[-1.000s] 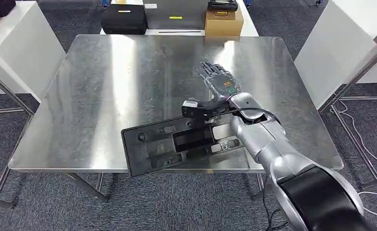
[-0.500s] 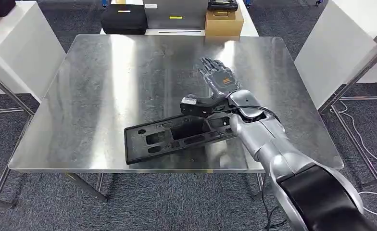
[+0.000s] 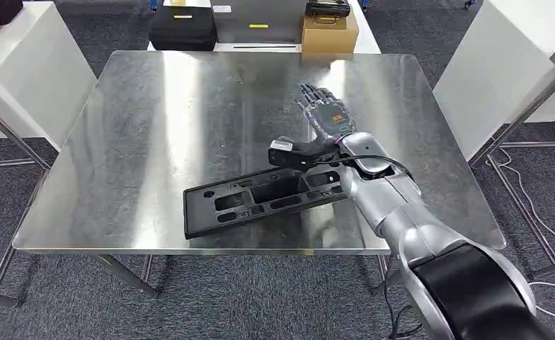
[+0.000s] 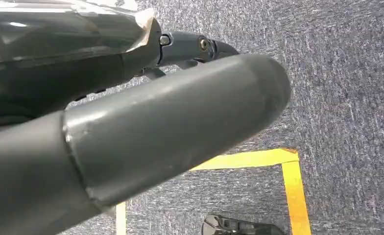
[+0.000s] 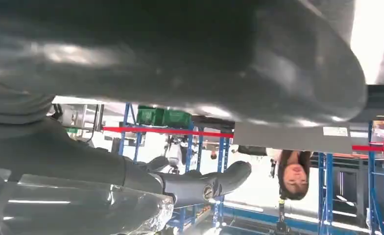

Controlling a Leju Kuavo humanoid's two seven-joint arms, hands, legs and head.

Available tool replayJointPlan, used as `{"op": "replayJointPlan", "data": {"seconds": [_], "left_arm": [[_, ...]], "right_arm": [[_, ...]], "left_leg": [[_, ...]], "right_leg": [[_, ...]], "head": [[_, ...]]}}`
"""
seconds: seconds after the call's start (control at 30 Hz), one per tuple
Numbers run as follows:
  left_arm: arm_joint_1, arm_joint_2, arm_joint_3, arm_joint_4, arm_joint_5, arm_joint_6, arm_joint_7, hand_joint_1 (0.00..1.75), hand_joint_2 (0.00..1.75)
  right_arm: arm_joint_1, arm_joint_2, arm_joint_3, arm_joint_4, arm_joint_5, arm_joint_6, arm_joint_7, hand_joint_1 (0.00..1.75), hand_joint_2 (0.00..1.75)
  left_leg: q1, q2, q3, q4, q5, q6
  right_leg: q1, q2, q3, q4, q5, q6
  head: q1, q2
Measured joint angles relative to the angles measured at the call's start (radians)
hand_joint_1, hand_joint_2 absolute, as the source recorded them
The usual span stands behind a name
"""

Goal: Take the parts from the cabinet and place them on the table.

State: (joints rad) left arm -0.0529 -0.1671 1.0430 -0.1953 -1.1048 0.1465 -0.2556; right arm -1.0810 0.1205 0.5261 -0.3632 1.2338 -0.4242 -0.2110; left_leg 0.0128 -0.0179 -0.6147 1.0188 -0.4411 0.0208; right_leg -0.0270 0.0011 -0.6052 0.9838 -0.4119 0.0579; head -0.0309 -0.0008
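We can read no text, brand or number in any view. We see a yellow label on the grey case (image 3: 258, 20) and another on the black case (image 3: 182, 27) beyond the counter (image 3: 154, 127), both too small to make out. A green mark on the back of the right robot hand (image 3: 324, 117) and a white sticker on the grey panel (image 5: 292, 137) are likewise illegible.

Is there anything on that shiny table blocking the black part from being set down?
Nothing visible does. The black part already lies on the steel table near its front edge, with bare metal around it. The right hand is above the table just behind it, fingers spread.
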Motion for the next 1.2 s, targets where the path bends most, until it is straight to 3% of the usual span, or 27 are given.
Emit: {"op": "replayJointPlan", "data": {"seconds": [0.23, 0.33, 0.37, 0.4, 0.43, 0.47, 0.53, 0.57, 0.6, 0.63, 0.7, 0.73, 0.77, 0.8, 0.87, 0.9, 0.93, 0.97, 1.03, 1.07, 1.1, 1.13, 1.17, 1.2], "left_arm": [[0.0, 0.008, 0.0, 0.0, -0.008, -0.026, 0.006, 0.0, 0.0], [0.0, 0.012, 0.0, 0.0, -0.01, -0.03, 0.007, 0.0, 0.0], [0.0, 0.013, 0.0, 0.0, -0.01, -0.031, 0.008, 0.0, 0.0], [-0.001, 0.013, 0.0, 0.0, -0.01, -0.031, 0.009, 0.0, 0.0], [-0.001, 0.013, 0.0, 0.0, -0.01, -0.034, 0.011, 0.0, 0.0], [-0.002, 0.013, 0.0, 0.0, -0.01, -0.035, 0.011, 0.0, 0.0], [-0.003, 0.014, 0.0, 0.0, -0.01, -0.039, 0.013, 0.0, 0.0], [-0.003, 0.013, 0.0, 0.0, -0.01, -0.04, 0.014, 0.0, 0.0], [-0.003, 0.013, 0.0, 0.0, -0.01, -0.041, 0.015, 0.0, 0.0], [-0.003, 0.012, 0.0, 0.0, -0.01, -0.043, 0.019, 0.0, 0.0], [-0.003, 0.013, 0.0, 0.0, -0.01, -0.05, 0.026, 0.0, 0.0], [-0.003, 0.013, 0.001, 0.0, -0.01, -0.052, 0.027, 0.0, 0.0], [-0.004, 0.012, 0.002, 0.0, -0.01, -0.055, 0.03, 0.0, 0.0], [-0.004, 0.012, 0.002, 0.0, -0.01, -0.058, 0.031, 0.0, 0.0], [-0.002, 0.011, 0.004, 0.0, -0.01, -0.059, 0.032, 0.0, 0.0], [-0.002, 0.011, 0.004, 0.0, -0.01, -0.059, 0.032, 0.0, 0.0], [0.0, 0.018, 0.005, 0.0, -0.009, -0.058, 0.032, 0.0, 0.0], [0.0, 0.013, 0.005, 0.001, -0.01, -0.058, 0.032, 0.0, 0.0], [-0.003, 0.016, 0.005, 0.002, -0.009, -0.058, 0.032, 0.0, 0.0], [-0.003, 0.015, 0.005, 0.002, -0.01, -0.06, 0.032, 0.0, 0.0], [-0.002, 0.015, 0.005, 0.002, -0.01, -0.062, 0.032, 0.0, 0.0], [-0.001, 0.015, 0.005, 0.002, -0.01, -0.063, 0.032, 0.0, 0.0], [-0.001, 0.016, 0.005, 0.002, -0.01, -0.063, 0.032, 0.0, 0.0], [-0.001, 0.018, 0.005, 0.002, -0.01, -0.063, 0.032, 0.0, 0.0]], "right_arm": [[0.002, -0.002, 0.003, 0.0, 0.062, -0.026, 0.046, 0.0, 0.0], [0.002, -0.002, 0.005, 0.0, 0.067, -0.026, 0.046, 0.0, 0.0], [0.002, -0.001, 0.005, 0.0, 0.067, -0.026, 0.047, 0.0, 0.0], [0.001, 0.0, 0.005, 0.0, 0.068, -0.026, 0.047, 0.0, 0.0], [0.001, -0.001, 0.006, -0.001, 0.07, -0.026, 0.047, 0.0, 0.0], [-0.002, 0.0, 0.006, -0.001, 0.07, -0.025, 0.047, 0.0, 0.0], [-0.003, 0.0, 0.006, -0.001, 0.074, -0.02, 0.048, 0.0, 0.0], [0.001, 0.0, 0.006, -0.001, 0.074, -0.017, 0.048, 0.0, 0.0], [0.003, 0.0, 0.007, -0.001, 0.074, -0.013, 0.048, 0.0, 0.0], [0.004, 0.0, 0.008, -0.001, 0.075, -0.008, 0.048, 0.0, 0.0], [0.0, 0.0, 0.01, -0.001, 0.076, -0.007, 0.048, 0.0, 0.0], [-0.003, 0.0, 0.011, -0.001, 0.077, -0.007, 0.048, 0.0, 0.0], [-0.007, 0.0, 0.013, -0.001, 0.08, -0.007, 0.048, 0.0, 0.0], [-0.008, 0.001, 0.014, -0.001, 0.083, -0.007, 0.049, 0.0, 0.0], [-0.008, 0.007, 0.016, -0.001, 0.085, -0.007, 0.049, 0.0, 0.0], [-0.009, 0.009, 0.016, -0.001, 0.085, -0.007, 0.049, 0.0, 0.0], [-0.011, 0.012, 0.017, -0.001, 0.085, -0.007, 0.049, 0.0, 0.0], [-0.012, 0.015, 0.017, -0.001, 0.085, -0.007, 0.05, 0.0, 0.0], [-0.01, 0.016, 0.018, -0.001, 0.085, -0.007, 0.05, 0.0, 0.0], [-0.008, 0.016, 0.018, -0.001, 0.085, -0.007, 0.05, 0.0, 0.0], [-0.005, 0.016, 0.019, -0.001, 0.085, -0.005, 0.05, 0.0, 0.0], [-0.004, 0.016, 0.019, -0.001, 0.085, -0.004, 0.05, 0.0, 0.0], [-0.003, 0.015, 0.019, -0.001, 0.085, -0.003, 0.05, 0.0, 0.0], [-0.004, 0.016, 0.02, -0.001, 0.085, -0.003, 0.05, 0.0, 0.0]], "left_leg": [[-0.008, -0.001, -0.002, 0.004, -0.002, 0.005], [-0.013, -0.001, -0.004, 0.007, -0.003, 0.015], [-0.015, -0.002, -0.005, 0.006, -0.003, 0.02], [-0.014, -0.002, -0.001, -0.003, 0.003, 0.028], [-0.005, -0.002, 0.009, -0.013, 0.01, 0.037], [-0.005, -0.002, 0.009, -0.015, 0.013, 0.044], [-0.006, -0.007, 0.008, -0.015, 0.013, 0.046], [-0.008, -0.012, 0.007, -0.015, 0.013, 0.046], [-0.011, -0.019, 0.007, -0.014, 0.013, 0.046], [-0.013, -0.027, 0.007, -0.014, 0.013, 0.046], [-0.016, -0.046, 0.009, -0.012, 0.013, 0.045], [-0.016, -0.051, 0.009, -0.011, 0.013, 0.044], [-0.021, -0.058, 0.005, -0.007, 0.012, 0.039], [-0.021, -0.065, 0.001, -0.006, 0.012, 0.032], [-0.012, -0.075, -0.001, -0.01, 0.015, 0.018], [-0.015, -0.082, -0.002, -0.011, 0.016, 0.011], [-0.012, -0.073, -0.004, -0.005, 0.008, 0.007], [-0.016, -0.037, -0.016, 0.028, -0.017, -0.001], [-0.005, 0.0, -0.089, 0.174, -0.087, -0.016], [0.0, 0.006, -0.13, 0.248, -0.115, -0.022], [0.004, 0.009, -0.154, 0.288, -0.12, -0.027], [0.008, 0.011, -0.156, 0.282, -0.104, -0.031], [0.012, 0.016, -0.134, 0.231, -0.067, -0.035], [0.016, 0.024, -0.095, 0.15, -0.023, -0.036]], "right_leg": [[-0.006, 0.0, 0.0, -0.001, 0.002, 0.006], [-0.012, 0.0, 0.0, -0.003, 0.004, 0.015], [-0.014, -0.002, 0.004, -0.008, 0.006, 0.023], [-0.012, -0.002, 0.006, -0.01, 0.006, 0.027], [-0.016, -0.002, -0.006, 0.007, -0.006, 0.025], [-0.012, -0.002, -0.028, 0.06, -0.037, 0.013], [-0.011, -0.002, -0.104, 0.228, -0.108, -0.004], [-0.005, -0.001, -0.141, 0.307, -0.134, -0.006], [-0.001, -0.001, -0.155, 0.339, -0.138, -0.002], [0.0, -0.001, -0.142, 0.313, -0.124, 0.0], [0.007, 0.007, -0.052, 0.145, -0.061, 0.006], [0.007, 0.02, -0.019, 0.082, -0.043, 0.006], [0.011, 0.053, 0.01, 0.023, -0.036, -0.007], [0.014, 0.036, 0.016, 0.019, -0.031, -0.015], [0.021, 0.026, 0.017, 0.021, -0.032, -0.024], [0.013, 0.017, 0.019, 0.014, -0.027, -0.032], [-0.001, 0.007, 0.026, 0.005, -0.021, -0.041], [0.0, 0.002, 0.029, 0.002, -0.023, -0.05], [0.002, -0.014, 0.033, 0.002, -0.026, -0.055], [0.003, -0.025, 0.033, 0.003, -0.028, -0.057], [0.003, -0.034, 0.033, 0.003, -0.028, -0.057], [0.003, -0.042, 0.033, 0.003, -0.029, -0.058], [0.002, -0.05, 0.034, 0.003, -0.03, -0.057], [0.0, -0.058, 0.035, 0.004, -0.032, -0.054]], "head": [[0.0, 0.0], [0.0, 0.0], [-0.001, 0.0], [-0.001, 0.0], [0.001, 0.0], [0.002, 0.0], [0.005, 0.0], [0.006, 0.0], [0.006, 0.0], [0.006, 0.0], [0.006, 0.0], [0.006, 0.0], [0.004, 0.0], [0.005, 0.0], [0.005, 0.0], [0.005, 0.0], [0.005, 0.0], [-0.005, 0.0], [-0.011, 0.0], [-0.012, 0.0], [-0.014, 0.0], [-0.013, 0.0], [-0.014, 0.0], [-0.013, 0.0]]}}
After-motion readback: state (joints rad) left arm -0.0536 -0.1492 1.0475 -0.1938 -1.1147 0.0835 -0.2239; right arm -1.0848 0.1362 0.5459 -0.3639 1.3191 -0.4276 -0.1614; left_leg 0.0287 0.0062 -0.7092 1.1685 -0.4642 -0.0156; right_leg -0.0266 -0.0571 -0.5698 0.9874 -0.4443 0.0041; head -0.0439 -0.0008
